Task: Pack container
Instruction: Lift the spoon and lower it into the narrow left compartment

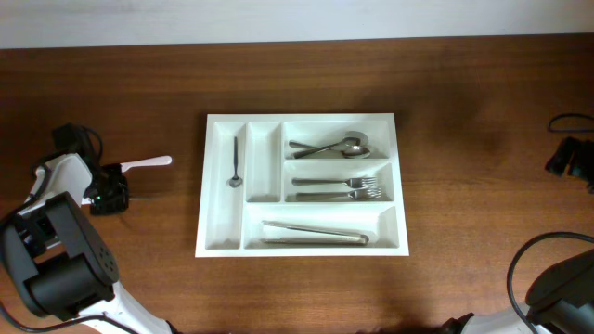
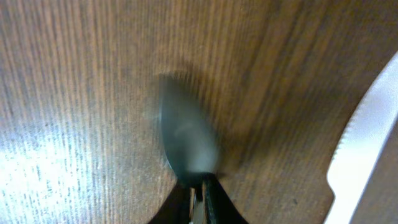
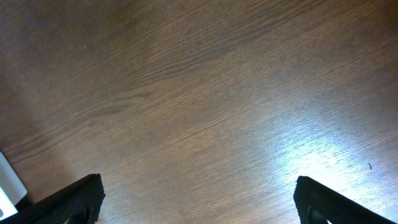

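Note:
The white cutlery tray point(image 1: 213, 186) lies mid-table. Its left narrow compartment holds a small spoon point(image 1: 236, 162). The wide compartments hold spoons point(image 1: 329, 147), forks point(image 1: 339, 188) and knives point(image 1: 316, 232). My left gripper point(image 1: 113, 193) is far left of the tray, low over the table. In the left wrist view its jaws point(image 2: 200, 183) are shut on the handle of a blurred metal spoon point(image 2: 186, 134). A white plastic knife point(image 1: 148, 162) lies just beside it and also shows in the left wrist view point(image 2: 367, 143). My right gripper point(image 1: 566, 158) is at the far right, open and empty point(image 3: 199, 199).
The second narrow compartment point(image 1: 264, 162) of the tray holds nothing. A white edge point(image 3: 9, 186) shows at the lower left of the right wrist view. Black cables lie by both arm bases point(image 1: 74, 139).

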`<state>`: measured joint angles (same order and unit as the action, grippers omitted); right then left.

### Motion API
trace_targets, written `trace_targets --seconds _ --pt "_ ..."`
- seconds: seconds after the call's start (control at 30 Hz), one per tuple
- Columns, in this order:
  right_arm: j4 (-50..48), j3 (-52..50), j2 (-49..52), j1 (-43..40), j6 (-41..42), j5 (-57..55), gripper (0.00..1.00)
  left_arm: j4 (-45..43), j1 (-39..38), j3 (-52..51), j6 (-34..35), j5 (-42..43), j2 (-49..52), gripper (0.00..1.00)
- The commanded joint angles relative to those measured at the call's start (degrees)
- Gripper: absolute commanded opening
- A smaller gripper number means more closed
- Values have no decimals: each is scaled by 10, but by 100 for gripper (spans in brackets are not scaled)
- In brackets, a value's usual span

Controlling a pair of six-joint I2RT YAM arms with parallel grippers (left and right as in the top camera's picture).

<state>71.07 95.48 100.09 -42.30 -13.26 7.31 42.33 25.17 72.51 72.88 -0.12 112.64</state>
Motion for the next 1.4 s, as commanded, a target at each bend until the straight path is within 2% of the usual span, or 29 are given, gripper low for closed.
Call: trace_targets --seconds 0.0,0.03,0.23,0.5,0.63,0.8,1.0,1.07,1.13,1.3,1.37 --pt "0 -1 5 -1 5 -3 99 -1 1 17 -18 4 8 5" --pt "0 -1 5 -1 5 -3 99 0 1 17 -19 4 8 2" --pt "0 -1 5 -1 5 -3 99 1 1 17 -29 12 8 2" --pt "0 -1 5 -1 5 -3 99 8 0 60 -111 75 4 2" --pt "0 -1 5 -1 5 -3 99 8 -15 122 -241 102 -5 2" --pt "0 -1 5 -1 5 -3 99 13 -66 186 -442 174 -21 2" --pt "0 -1 5 -1 5 -3 99 23 -179 197 -565 174 -40 2" --pt "0 -1 5 -1 5 -3 99 26 -224 196 -617 159 -40 2" --pt "0 -1 5 -1 5 -3 99 37 -279 196 -660 87 -40 2" --pt "0 -1 5 -1 5 -3 99 56 -357 195 -687 -84 -38 2" --pt "0 -1 5 -1 5 -3 99 64 -373 194 -687 -115 -38 2"
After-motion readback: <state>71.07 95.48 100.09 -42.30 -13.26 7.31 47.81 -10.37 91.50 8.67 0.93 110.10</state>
